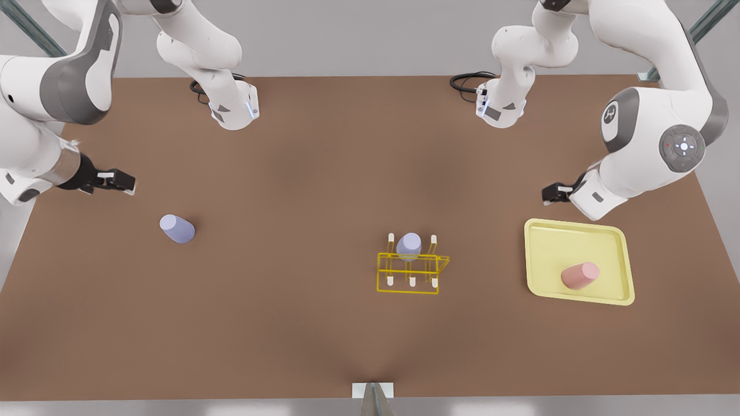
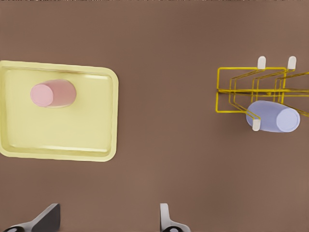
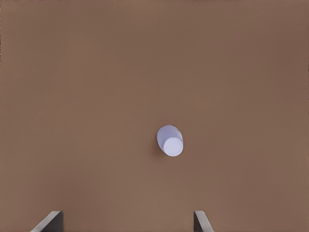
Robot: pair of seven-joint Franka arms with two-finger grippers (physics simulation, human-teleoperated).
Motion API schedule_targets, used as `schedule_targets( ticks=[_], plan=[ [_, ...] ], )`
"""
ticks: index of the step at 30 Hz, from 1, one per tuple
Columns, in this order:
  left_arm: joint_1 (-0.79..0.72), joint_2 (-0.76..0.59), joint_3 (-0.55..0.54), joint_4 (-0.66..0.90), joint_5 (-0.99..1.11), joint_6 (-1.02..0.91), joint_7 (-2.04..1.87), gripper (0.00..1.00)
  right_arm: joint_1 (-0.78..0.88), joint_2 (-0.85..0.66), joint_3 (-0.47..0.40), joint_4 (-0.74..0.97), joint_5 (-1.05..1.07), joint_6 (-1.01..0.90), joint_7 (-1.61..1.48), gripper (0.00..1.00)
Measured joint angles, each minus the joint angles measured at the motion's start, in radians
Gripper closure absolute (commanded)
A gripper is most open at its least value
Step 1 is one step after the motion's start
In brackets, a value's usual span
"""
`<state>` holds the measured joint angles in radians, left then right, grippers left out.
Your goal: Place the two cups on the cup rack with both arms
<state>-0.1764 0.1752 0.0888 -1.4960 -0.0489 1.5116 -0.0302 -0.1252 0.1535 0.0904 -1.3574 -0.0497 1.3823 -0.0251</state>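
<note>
Front, cup rack (image 1: 411, 267): mid-bench, a lavender cup (image 1: 409, 247) already on a peg; second lavender cup (image 1: 177, 229) well off towards the front view's left, salmon cup (image 1: 580, 275) on the yellow tray (image 1: 578, 231) towards the right.
Left wrist, left gripper (image 2: 108, 220): jaws wide, empty, near the tray, likely for the salmon cup.
Right wrist, right gripper (image 3: 128, 222): jaws wide, empty, facing the loose lavender cup.

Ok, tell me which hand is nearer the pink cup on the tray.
Left. The left hand hovers open just beyond the tray holding the pink cup; the right hand, also open, is across the table near the loose lavender cup.
</note>
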Motion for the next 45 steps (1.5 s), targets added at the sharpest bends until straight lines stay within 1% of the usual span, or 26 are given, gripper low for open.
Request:
schedule_targets(
  ticks=[2, 3, 5, 7, 9, 12, 15, 18, 22, 27, 32, 33, 34, 43, 44, 45],
  plan=[
    [0.0, 0.007, 0.002, 0.0, -0.001, 0.011, -0.001, 0.0, 0.0, 0.0, 0.001, -0.02, -0.002, 0.024, -0.008, 0.0],
    [0.009, 0.035, 0.002, 0.001, -0.001, 0.016, -0.002, 0.0, -0.001, -0.002, 0.001, -0.082, -0.004, 0.044, -0.014, 0.0],
    [0.086, 0.169, 0.003, 0.019, -0.001, 0.047, 0.013, 0.0, -0.003, -0.016, -0.004, -0.264, -0.008, 0.125, -0.026, 0.0],
    [0.184, 0.296, 0.003, 0.025, -0.001, 0.122, 0.041, 0.0, -0.026, -0.02, -0.009, -0.399, -0.012, 0.23, -0.036, 0.0],
    [0.24, 0.372, 0.003, 0.017, -0.001, 0.223, 0.072, 0.0, -0.048, -0.022, -0.01, -0.503, -0.014, 0.346, -0.045, 0.0],
    [0.271, 0.412, 0.004, -0.018, -0.001, 0.351, 0.116, 0.0, -0.07, -0.023, -0.011, -0.639, -0.015, 0.53, -0.057, 0.0],
    [0.29, 0.451, 0.005, -0.026, 0.0, 0.437, 0.153, 0.0, -0.082, -0.015, -0.013, -0.755, -0.011, 0.702, -0.067, 0.0],
    [0.296, 0.473, 0.005, -0.044, -0.001, 0.497, 0.185, 0.0, -0.095, 0.04, -0.012, -0.783, -0.006, 0.828, -0.074, 0.0],
    [0.302, 0.517, 0.005, -0.047, -0.001, 0.56, 0.219, 0.0, -0.121, 0.104, -0.012, -0.78, 0.002, 0.932, -0.083, 0.0],
    [0.303, 0.555, 0.006, -0.047, -0.002, 0.611, 0.253, 0.0, -0.15, 0.146, -0.012, -0.8, 0.007, 0.995, -0.092, 0.0],
    [0.304, 0.561, 0.006, -0.044, -0.002, 0.649, 0.278, 0.0, -0.156, 0.149, -0.012, -0.83, 0.009, 1.023, -0.102, 0.0],
    [0.304, 0.563, 0.006, -0.044, -0.002, 0.656, 0.282, 0.12, -0.157, 0.149, -0.012, -0.835, 0.009, 1.028, -0.104, 0.0],
    [0.303, 0.566, 0.006, -0.043, -0.002, 0.663, 0.286, 0.18, -0.159, 0.149, -0.012, -0.843, 0.008, 1.033, -0.106, 0.0],
    [0.304, 0.579, 0.006, -0.042, -0.002, 0.695, 0.308, 0.18, -0.169, 0.146, -0.013, -0.919, 0.009, 1.104, -0.118, 0.0],
    [0.304, 0.576, 0.006, -0.043, 0.0, 0.696, 0.308, 0.19, -0.172, 0.146, -0.013, -0.923, 0.009, 1.11, -0.12, 0.0],
    [0.306, 0.572, 0.005, -0.043, 0.001, 0.697, 0.308, 0.25, -0.174, 0.146, -0.014, -0.926, 0.009, 1.114, -0.121, 0.0]
  ],
)
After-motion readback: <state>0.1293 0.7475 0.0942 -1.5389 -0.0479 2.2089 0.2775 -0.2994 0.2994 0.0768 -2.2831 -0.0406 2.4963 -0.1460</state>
